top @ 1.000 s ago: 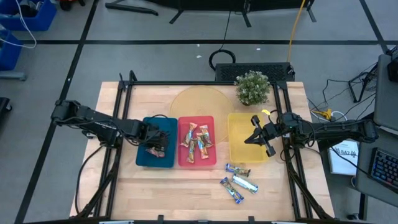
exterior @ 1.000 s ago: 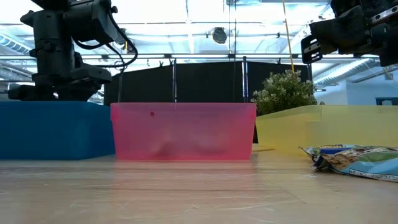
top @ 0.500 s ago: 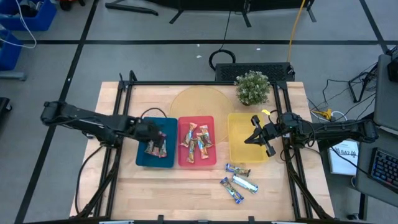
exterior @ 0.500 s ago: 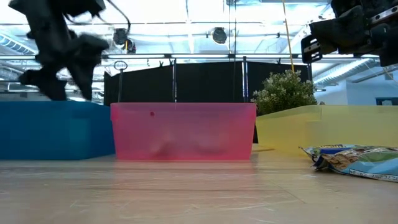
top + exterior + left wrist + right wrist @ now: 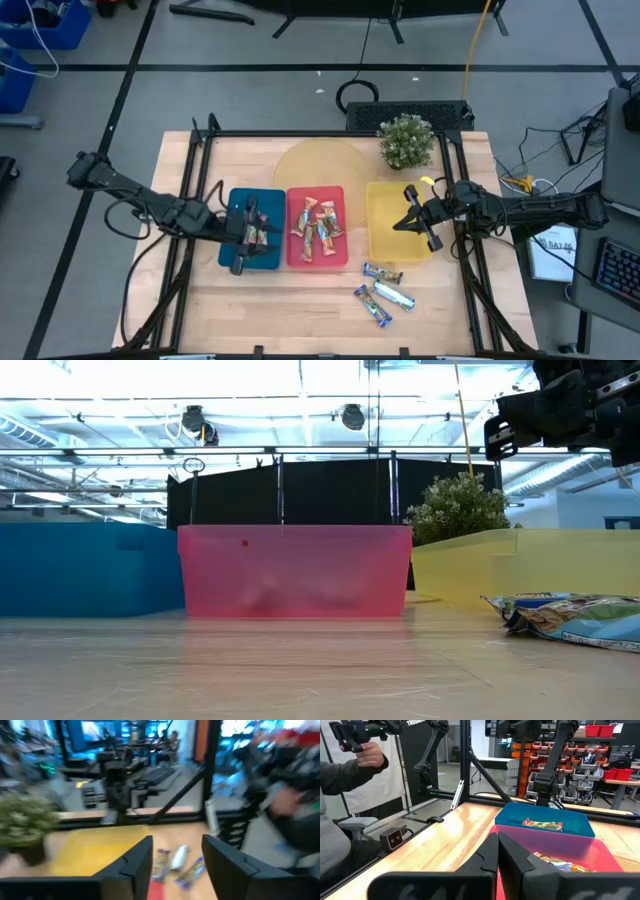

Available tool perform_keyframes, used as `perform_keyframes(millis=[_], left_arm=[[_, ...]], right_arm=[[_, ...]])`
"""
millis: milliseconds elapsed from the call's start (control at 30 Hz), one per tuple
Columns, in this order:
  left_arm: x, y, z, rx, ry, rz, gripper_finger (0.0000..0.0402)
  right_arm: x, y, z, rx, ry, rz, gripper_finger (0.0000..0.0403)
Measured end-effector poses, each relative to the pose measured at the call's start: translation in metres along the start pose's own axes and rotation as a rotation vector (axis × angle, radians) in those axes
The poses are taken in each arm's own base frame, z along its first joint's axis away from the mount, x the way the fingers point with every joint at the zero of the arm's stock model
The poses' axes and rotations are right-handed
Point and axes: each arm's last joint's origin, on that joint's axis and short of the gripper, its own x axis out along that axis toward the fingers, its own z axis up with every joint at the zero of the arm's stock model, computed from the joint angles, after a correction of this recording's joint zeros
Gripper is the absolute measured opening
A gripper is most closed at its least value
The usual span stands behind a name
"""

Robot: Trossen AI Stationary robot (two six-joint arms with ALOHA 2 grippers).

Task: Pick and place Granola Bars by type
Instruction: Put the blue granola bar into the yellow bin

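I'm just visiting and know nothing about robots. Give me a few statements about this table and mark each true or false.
1. The yellow tray has bars in it. False: it looks empty.
2. Blue-silver bars lie on the bare table, in front of the trays. True.
3. The red tray sits between the blue tray and the yellow one. True.
4. The left gripper grips a bar. False: it is open and empty, over the blue tray.
5. The right gripper hangs over the yellow tray. True.

Your left wrist view is smeared — the shiny wrapped bars (image 5: 176,865) beyond the dark fingers (image 5: 131,865) show no readable print. In the low view, the frosted pink plastic tray (image 5: 294,571) hides its contents, and the blue-silver wrapped bar (image 5: 575,618) runs off the edge.
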Motion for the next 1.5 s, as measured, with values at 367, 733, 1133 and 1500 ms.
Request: perform_keyframes(millis=[367,733,1133,1500], left_arm=[[-0.025,0.016,0.008,0.407,0.053,0.1,0.0023],[-0.027,-0.035,-0.007,0.466,0.067,-0.104,0.0004],[-0.021,-0.087,-0.082,0.66,0.11,0.029,0.0002],[-0.101,-0.018,-0.034,0.682,-0.002,0.001,0.0001]], right_arm=[[0.0,0.0,0.0,0.01,0.0,-0.002,0.0],[0.0,-0.004,-0.001,-0.006,0.012,-0.134,0.0],[0.001,-0.005,0.002,0.032,-0.025,-0.151,0.0],[0.003,-0.006,0.006,-0.061,-0.065,-0.153,0.0]])
